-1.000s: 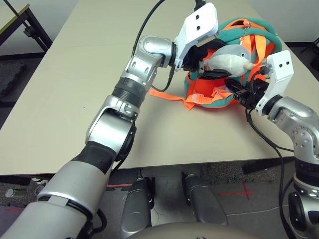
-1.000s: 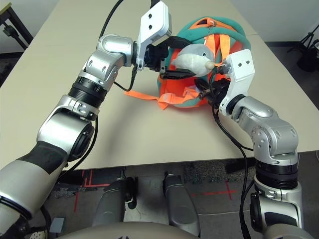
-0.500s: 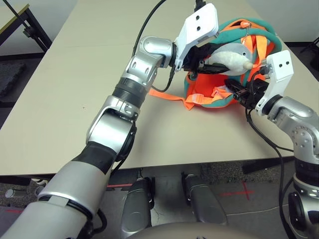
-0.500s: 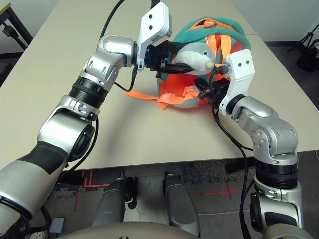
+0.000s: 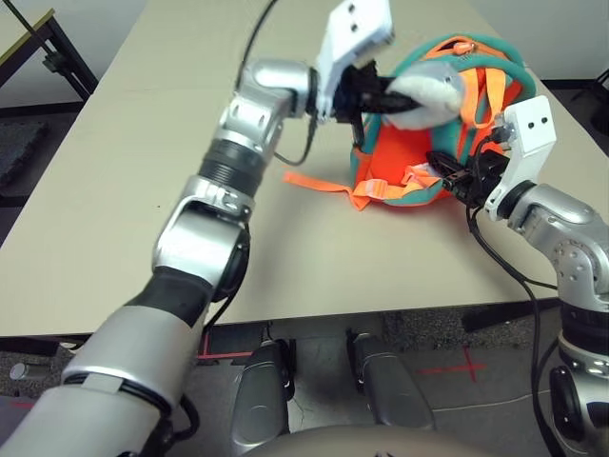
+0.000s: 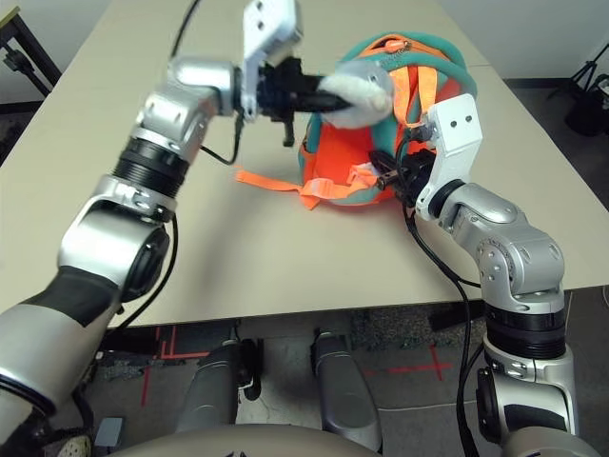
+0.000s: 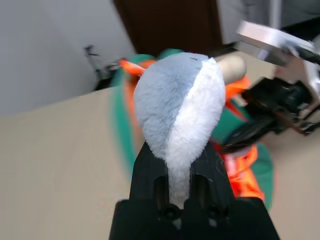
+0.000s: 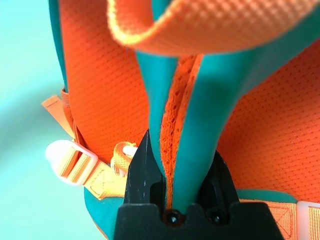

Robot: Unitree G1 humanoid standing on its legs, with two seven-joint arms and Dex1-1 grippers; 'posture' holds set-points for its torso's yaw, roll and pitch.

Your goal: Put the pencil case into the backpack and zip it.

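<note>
The orange backpack (image 5: 400, 176) with teal trim lies on the table at the far right. My left gripper (image 5: 385, 93) is shut on the grey-white plush fish charm (image 7: 180, 107) and holds it up above the backpack's near-left side. My right gripper (image 8: 175, 165) is shut on a teal-edged orange fold of the backpack (image 8: 195, 125) at the middle of its near side, well above the table. The pencil case is out of view.
A loose orange strap (image 5: 314, 181) trails from the backpack leftward across the beige table (image 5: 143, 190). A black stand (image 5: 57, 57) is off the table's far-left corner. Cables run from both wrists. The table's front edge is near my body.
My left gripper, open around the fish charm a second ago, has shut on it and raised it up and leftward. The right gripper keeps its hold in place.
</note>
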